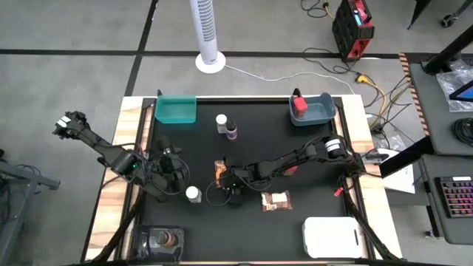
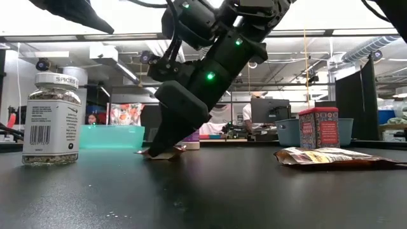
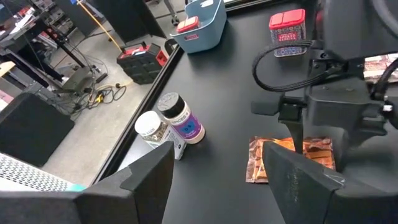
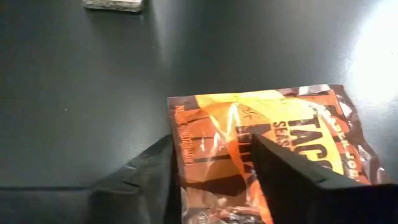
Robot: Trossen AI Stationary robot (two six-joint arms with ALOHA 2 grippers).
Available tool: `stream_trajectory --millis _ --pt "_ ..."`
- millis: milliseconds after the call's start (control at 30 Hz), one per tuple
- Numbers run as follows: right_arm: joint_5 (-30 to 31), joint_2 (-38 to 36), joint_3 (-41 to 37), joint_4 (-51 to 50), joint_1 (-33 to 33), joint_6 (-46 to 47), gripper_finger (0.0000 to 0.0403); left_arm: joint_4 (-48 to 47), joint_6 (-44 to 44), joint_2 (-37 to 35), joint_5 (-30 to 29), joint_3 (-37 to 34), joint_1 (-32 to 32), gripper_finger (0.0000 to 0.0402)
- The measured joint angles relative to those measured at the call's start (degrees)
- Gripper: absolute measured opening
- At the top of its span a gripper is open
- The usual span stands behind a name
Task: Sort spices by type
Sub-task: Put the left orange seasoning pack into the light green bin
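The orange packet (image 4: 273, 124) lies flat on the black table near its middle (image 1: 219, 171). My right gripper (image 4: 210, 140) is open and stands over it, pointing down (image 2: 162, 147). The brown packet (image 1: 276, 200) lies to its right. A white-capped bottle (image 1: 194, 194) stands close to my left gripper (image 1: 174, 168), which is open and hovers at the table's left, touching nothing. Two more bottles (image 3: 171, 124) stand near the far edge. One red box (image 3: 287, 31) stands on the table, and another (image 1: 298, 106) sits in the blue-grey bin. My right gripper comes at the orange packet from above, pointing down, at one end of it (image 4: 186, 143). One finger (image 4: 298, 174) stands over the packet's printed face, the other (image 4: 143, 180) just off its edge over the table. In the low view the fingertips reach the packet, which lies flat.
A teal bin (image 1: 176, 111) and the blue-grey bin (image 1: 321, 111) sit along the far edge. A white tray (image 1: 330, 236) is at the near right corner and a clear tray with jars (image 1: 162, 240) at the near left. People show in the room behind.
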Motion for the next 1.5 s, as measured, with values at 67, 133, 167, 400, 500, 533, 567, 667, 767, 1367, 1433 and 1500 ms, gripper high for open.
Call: stream_trajectory --millis 67,133,167,400,500,533,567,667,767,1367,1433,1500 --pt "0.11 0.0 0.0 -0.56 -0.2 0.0 0.0166 0.04 0.0 0.0 0.0 0.0 0.0 0.0228" --pt "-0.12 0.0 -0.16 -0.6 -0.28 -0.21 0.0129 0.05 0.0 0.0 -0.02 0.0 0.0 0.0228" --pt "-0.11 -0.02 -0.17 -0.61 -0.25 -0.33 0.011 0.14 0.0 0.0 -0.02 0.0 0.0 0.0228" --pt "-0.38 -0.4 -0.26 -0.64 0.09 -2.23 0.0019 0.77 0.0 0.0 -0.05 0.0 0.0 0.0228" --pt "-3.37 -2.2 -0.46 -2.39 0.48 -2.99 0.0016 1.08 0.35 0.0 2.16 0.0 0.0 0.0228" --pt "-4.63 -3.21 -0.49 -2.85 0.66 -3.22 0.0016 1.49 0.62 0.0 3.55 0.0 0.0 0.0228" --pt "-5.96 -4.49 -0.6 -2.98 0.81 -3.64 0.0016 2.2 0.8 0.0 5.09 0.0 0.0 0.0228" --pt "-9.42 -9.45 -2.23 -2.93 1.25 -5.57 0.0015 6.39 3.47 0.5 9.98 -0.02 -0.02 0.0228" --pt "-11.45 -14.84 -6.5 -0.03 1.41 -6.73 0.0014 11.6 9.26 2.16 15.21 -0.07 -0.32 0.0228" --pt "-18.49 -34.05 -28.87 32.01 1.31 -1.49 0.0013 32.1 33.66 12.26 17.31 -0.13 2.8 0.0228" --pt "-18.5 -33.9 -28.87 32.98 1.31 -1.49 0.0013 32.11 33.89 12.78 18.44 -0.13 4.25 0.0228" --pt "-18.51 -33.9 -28.87 32.97 1.31 -1.49 0.0013 32.14 33.96 13.47 20.07 -0.13 5.67 0.0227"
